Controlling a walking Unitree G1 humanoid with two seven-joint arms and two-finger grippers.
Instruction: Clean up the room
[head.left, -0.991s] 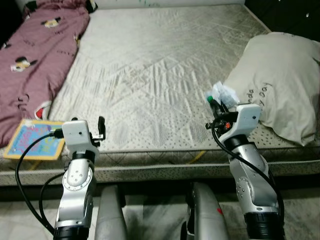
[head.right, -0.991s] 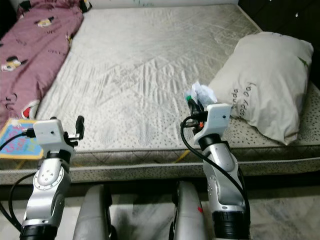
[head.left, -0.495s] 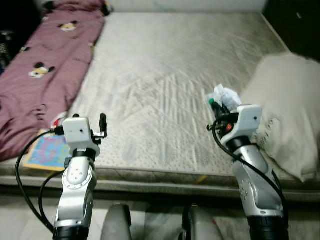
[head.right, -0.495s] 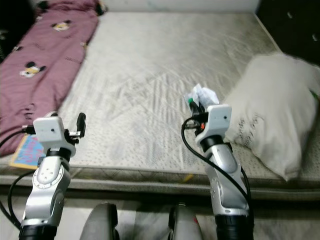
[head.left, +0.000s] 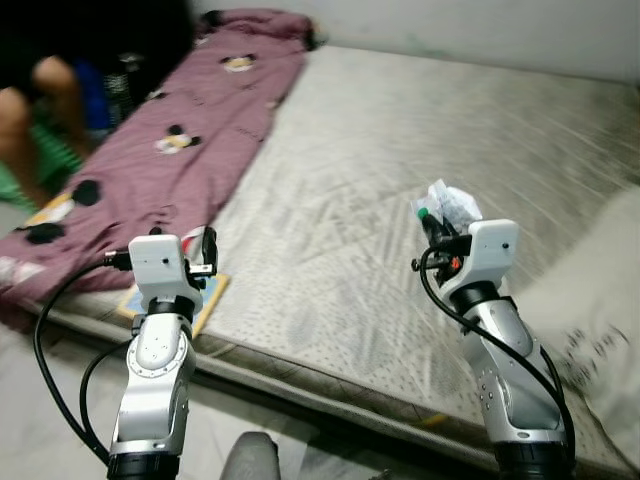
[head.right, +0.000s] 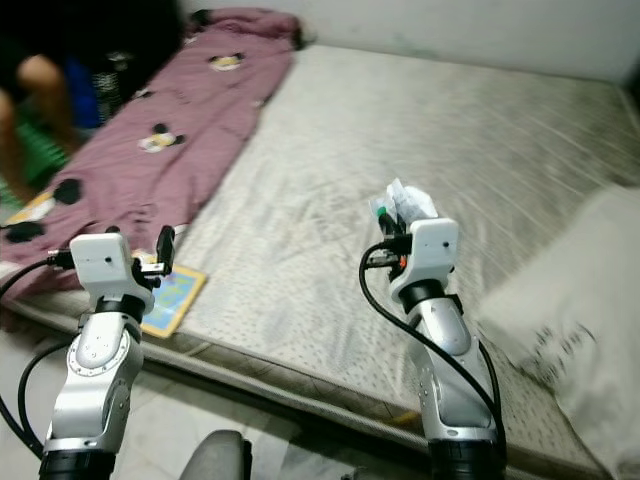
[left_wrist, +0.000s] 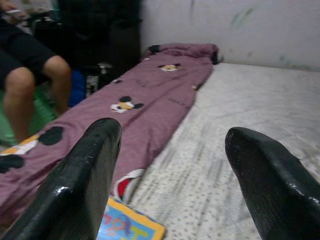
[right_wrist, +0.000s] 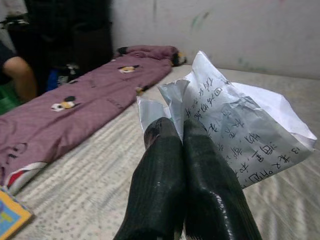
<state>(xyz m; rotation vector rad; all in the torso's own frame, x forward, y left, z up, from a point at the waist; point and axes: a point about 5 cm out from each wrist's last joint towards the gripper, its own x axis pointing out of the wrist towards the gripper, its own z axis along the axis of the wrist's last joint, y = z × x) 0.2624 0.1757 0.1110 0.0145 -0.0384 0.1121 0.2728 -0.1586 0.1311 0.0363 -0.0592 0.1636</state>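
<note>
The crumpled white paper scrap with handwriting (right_wrist: 235, 130) is pinched in the right gripper (right_wrist: 182, 132), its 2 black fingers clenched on it, held up above the grey quilted mattress (head.left: 400, 150). The left gripper (left_wrist: 172, 150) hovers released, fingers wide apart, near the colourful picture book (head.right: 170, 298) at the mattress edge. Since 1 second ago the view has swung left: the maroon cartoon-print blanket (head.left: 190, 140) and a seated person's knee (head.left: 55, 85) now show, so the robot is probably carrying the scrap off for disposal.

Crumpled white paper (right_wrist: 235, 135) with handwriting sits between the right claw (right_wrist: 182, 150)'s ribbed, glossy black fingers. The mattress (head.left: 400, 180) is quilted matt cloth; the far-left blanket (head.left: 190, 140) is soft maroon fabric.
</note>
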